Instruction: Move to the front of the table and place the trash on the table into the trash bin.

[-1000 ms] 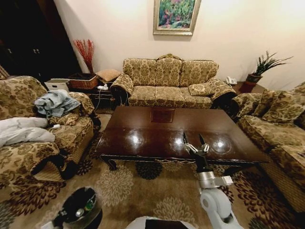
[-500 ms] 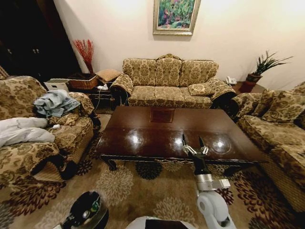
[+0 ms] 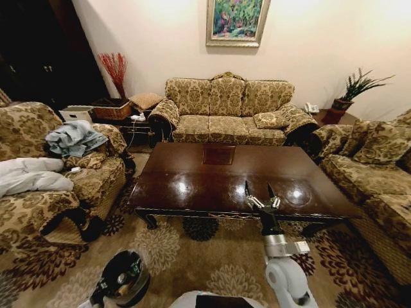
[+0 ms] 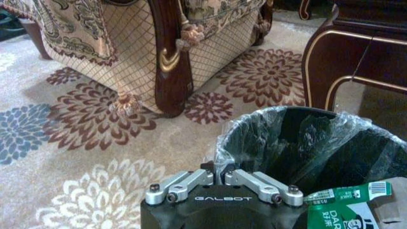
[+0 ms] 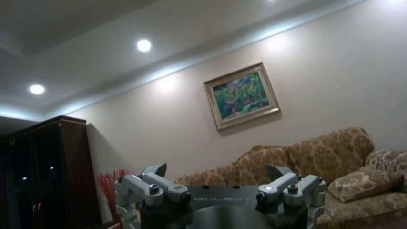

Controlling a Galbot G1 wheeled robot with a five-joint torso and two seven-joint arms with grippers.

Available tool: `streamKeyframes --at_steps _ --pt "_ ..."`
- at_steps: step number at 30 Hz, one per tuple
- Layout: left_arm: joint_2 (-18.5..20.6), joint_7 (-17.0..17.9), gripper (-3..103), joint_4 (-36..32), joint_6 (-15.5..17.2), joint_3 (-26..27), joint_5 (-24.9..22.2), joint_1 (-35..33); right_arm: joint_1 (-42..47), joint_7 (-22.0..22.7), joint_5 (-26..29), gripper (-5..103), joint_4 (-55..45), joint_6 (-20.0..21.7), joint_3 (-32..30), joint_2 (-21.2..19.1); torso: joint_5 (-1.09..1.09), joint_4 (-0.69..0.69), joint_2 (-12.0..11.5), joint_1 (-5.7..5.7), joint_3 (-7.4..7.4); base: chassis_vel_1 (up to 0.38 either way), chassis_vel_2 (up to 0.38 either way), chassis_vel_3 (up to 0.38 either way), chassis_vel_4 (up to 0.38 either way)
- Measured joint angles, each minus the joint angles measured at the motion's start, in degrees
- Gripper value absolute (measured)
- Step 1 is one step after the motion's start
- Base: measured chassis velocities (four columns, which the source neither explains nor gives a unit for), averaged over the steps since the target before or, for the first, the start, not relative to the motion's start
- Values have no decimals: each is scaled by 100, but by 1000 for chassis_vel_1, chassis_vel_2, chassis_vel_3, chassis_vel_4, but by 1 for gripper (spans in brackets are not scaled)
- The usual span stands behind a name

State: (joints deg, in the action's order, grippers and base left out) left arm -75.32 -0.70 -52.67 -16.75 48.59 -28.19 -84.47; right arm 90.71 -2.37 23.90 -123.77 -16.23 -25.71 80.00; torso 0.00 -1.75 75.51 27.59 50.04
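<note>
The table [image 3: 212, 176], glossy dark brown wood, stands in the middle of the head view with lamp glare on its top. The trash bin [image 3: 125, 280], black with a translucent liner, is at the bottom left over the carpet. My left gripper [image 4: 218, 172] is shut on the rim of the trash bin [image 4: 299, 138]. A green box [image 4: 346, 206] of the trash lies inside the bin. My right gripper [image 3: 257, 194] is open with fingers pointing up, above the table's near edge. The right gripper [image 5: 218, 171] holds nothing.
A patterned sofa [image 3: 225, 112] stands behind the table. An armchair [image 3: 58, 179] with clothes is at the left and another sofa [image 3: 376, 173] at the right. A woven basket [image 3: 112, 110] sits at the back left. A flowered carpet [image 3: 192, 256] lies before the table.
The trash bin, held by my left gripper, has moved to the right along the bottom of the head view. The right arm has shifted slightly left and stays open.
</note>
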Motion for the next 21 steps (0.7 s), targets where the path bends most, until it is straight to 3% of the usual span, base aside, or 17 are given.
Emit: streamKeyframes --at_steps 12,21 --pt "162 -92 4 930 -281 -69 37 499 168 4 -41 100 -68 -19 -39 25 -1 1 -394 -180 -213 0 0 0 0" --pt "81 4 4 1367 -182 -45 2 743 225 30 -34 100 -87 -44 -106 1 -1 1 -687 -311 -374 0 0 0 0"
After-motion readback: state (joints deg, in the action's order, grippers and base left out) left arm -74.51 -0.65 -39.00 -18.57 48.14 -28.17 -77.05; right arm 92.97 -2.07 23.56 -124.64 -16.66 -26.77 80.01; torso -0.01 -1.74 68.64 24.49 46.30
